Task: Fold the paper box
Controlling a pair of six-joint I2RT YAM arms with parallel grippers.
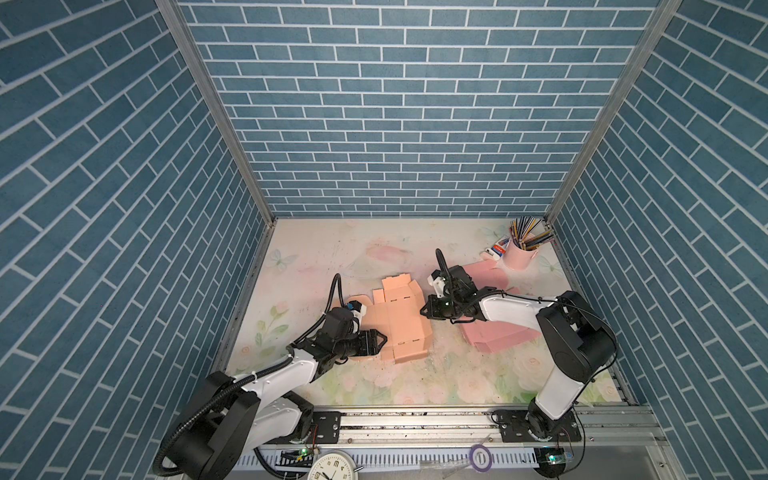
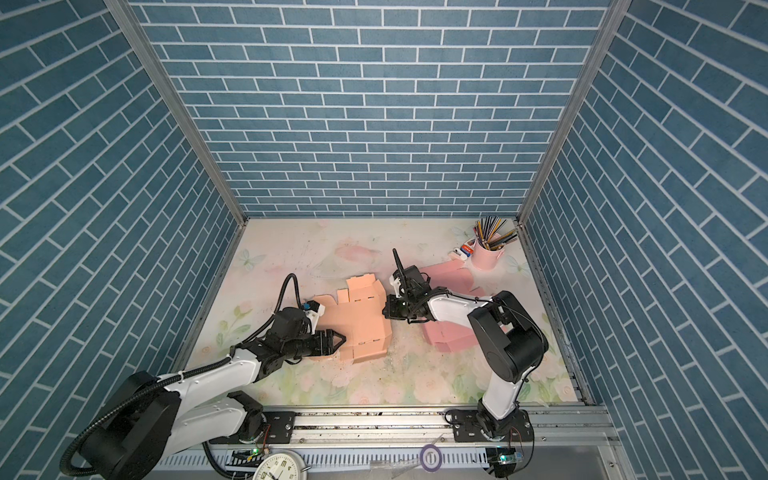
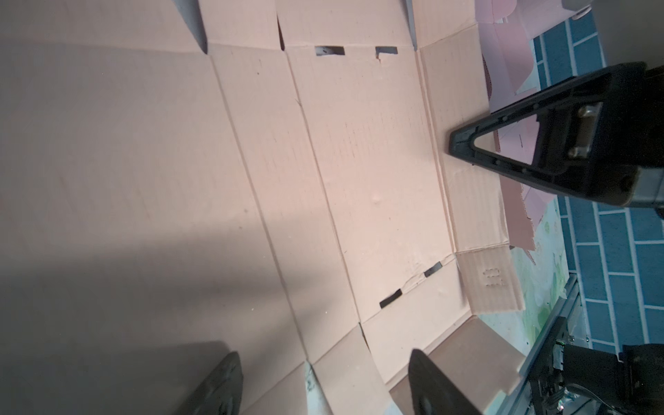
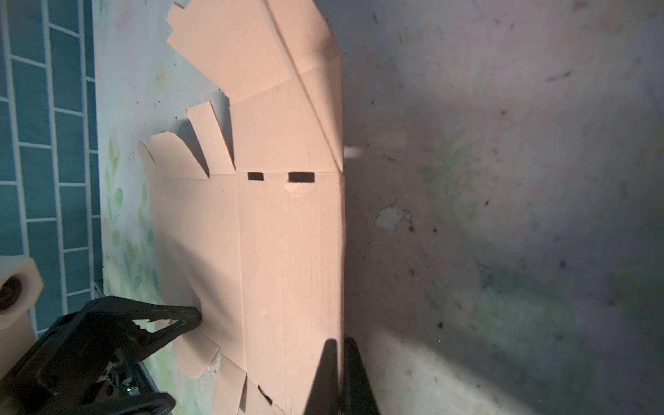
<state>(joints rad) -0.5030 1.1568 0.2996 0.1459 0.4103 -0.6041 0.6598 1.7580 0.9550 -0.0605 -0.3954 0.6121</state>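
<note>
"Cardboard first: where is the peach corrugated box blank (image 1: 399, 322)?"

"Spread nearly flat in the middle of the floral-printed table (image 1: 316, 257), between both arms. The right gripper (image 1: 424, 311) is pinched together on its right-hand side flap. The left gripper (image 1: 379, 341) hangs with jaws apart over the near left edge, holding nothing."

"What might spoil it?"

"I reckon so thin a pinch could slip or tear the flap if it is raised fast. With the left side unpressed, the whole sheet may slide towards the stack of pink cardboard blanks (image 1: 498, 332) just beside it."

"Any writing?"

"A stamped mark on a small corner flap (image 3: 494, 278), too faint to read. The white round clock (image 1: 332, 467) shows ordinary numerals. Print on the small packet (image 1: 496, 249) beside the pink cup of pencils (image 1: 519, 255) is too small."
</note>
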